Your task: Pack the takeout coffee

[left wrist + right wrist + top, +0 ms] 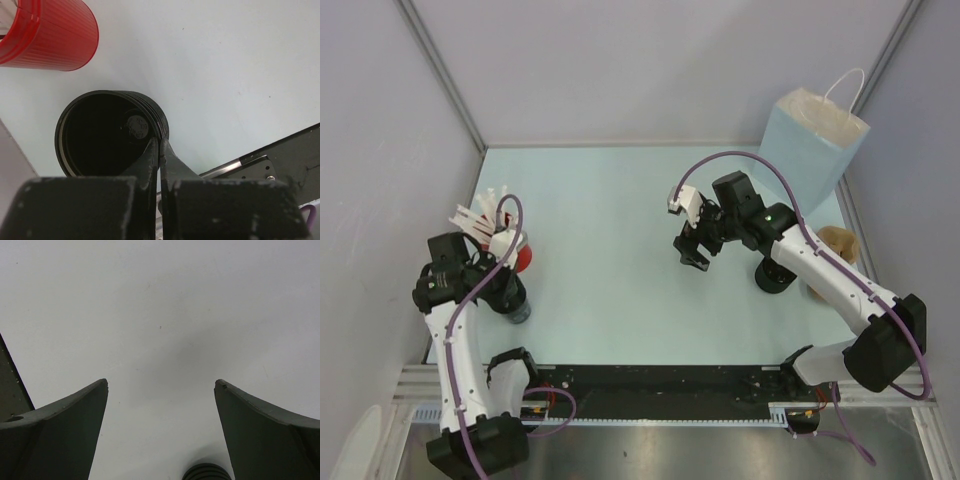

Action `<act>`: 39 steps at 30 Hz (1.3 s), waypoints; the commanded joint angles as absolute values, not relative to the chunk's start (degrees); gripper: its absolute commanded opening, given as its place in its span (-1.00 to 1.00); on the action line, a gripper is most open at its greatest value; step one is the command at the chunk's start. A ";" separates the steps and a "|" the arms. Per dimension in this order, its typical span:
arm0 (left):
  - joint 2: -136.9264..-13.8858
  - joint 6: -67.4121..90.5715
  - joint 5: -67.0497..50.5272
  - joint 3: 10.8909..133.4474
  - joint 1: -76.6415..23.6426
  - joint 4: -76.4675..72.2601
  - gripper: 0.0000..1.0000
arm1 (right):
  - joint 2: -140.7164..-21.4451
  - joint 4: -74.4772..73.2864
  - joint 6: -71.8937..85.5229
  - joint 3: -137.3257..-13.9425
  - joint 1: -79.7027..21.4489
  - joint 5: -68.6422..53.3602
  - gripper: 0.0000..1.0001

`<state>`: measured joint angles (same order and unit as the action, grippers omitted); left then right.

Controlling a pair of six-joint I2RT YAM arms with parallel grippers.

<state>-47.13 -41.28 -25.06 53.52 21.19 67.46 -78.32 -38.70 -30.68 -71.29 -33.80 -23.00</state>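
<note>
Left wrist view: left hand (159,144) closed, apparently pinching the cup's (95,137) rim; lift straight and slow, clear of red cup (50,35) upper left. Right hand (161,384) open.

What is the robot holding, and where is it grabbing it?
The left gripper pinches the black cup at its rim. The right gripper is open and holds nothing.
</note>
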 commanded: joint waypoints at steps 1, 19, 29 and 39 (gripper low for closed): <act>-44.83 -43.07 -25.05 52.92 21.71 66.45 -1.00 | -78.05 -37.70 -31.29 -71.28 -34.10 -23.82 0.84; -42.19 -43.24 -26.89 55.72 21.80 67.06 -1.00 | -77.96 -37.88 -31.29 -71.28 -34.10 -23.73 0.83; -40.25 -43.59 -26.46 55.99 21.80 66.80 -1.00 | -78.13 -37.88 -31.38 -71.28 -34.10 -23.56 0.83; -39.03 -43.68 -26.45 58.79 21.80 67.15 -1.00 | -78.22 -37.88 -31.38 -71.28 -34.10 -23.38 0.83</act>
